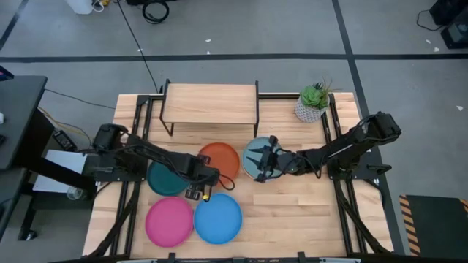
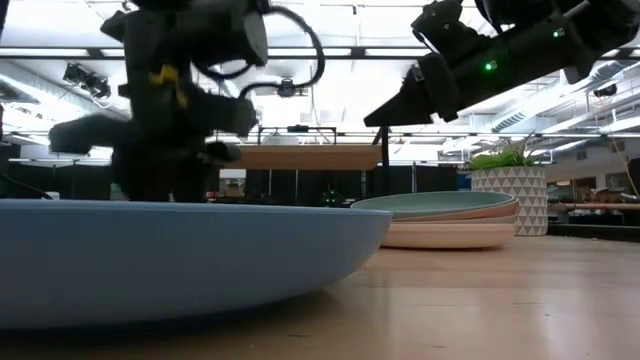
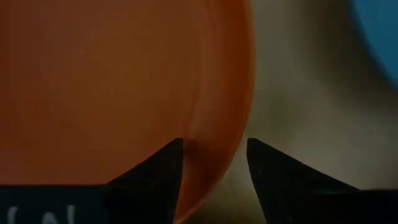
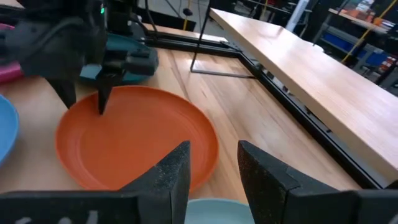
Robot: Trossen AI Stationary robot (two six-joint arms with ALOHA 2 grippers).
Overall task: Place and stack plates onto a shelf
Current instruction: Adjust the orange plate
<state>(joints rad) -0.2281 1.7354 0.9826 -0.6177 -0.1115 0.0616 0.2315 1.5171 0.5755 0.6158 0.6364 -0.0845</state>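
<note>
Orange is where the action sits: the orange plate lies flat on the slatted surface just in front of the shelf, which carries no plates yet. The left claw has its two dark fingers apart and straddling the orange plate's rim, one tip over the dish and the other outside it; in the right wrist view those tips point down at the rim's edge farthest from the shelf. To my eye the step in hand is the first pick, with nothing yet pinched or lifted. Beside the orange plate, on its right, the pale teal plate tops a short stack, and the right claw hangs over that stack with its fingers parted and nothing between them. On the orange plate's other side the dark teal plate lies partly under the left arm, and farther from the shelf than the orange plate lie the pink plate and the blue plate, side by side. The next move, as I judge it, calls for the left fingers to settle lower and close on the rim, then tilt the dish up so it clears the blue plate close by, and carry it to the shelf board without clipping the shelf's black legs. A thin rim hold could slip.
</note>
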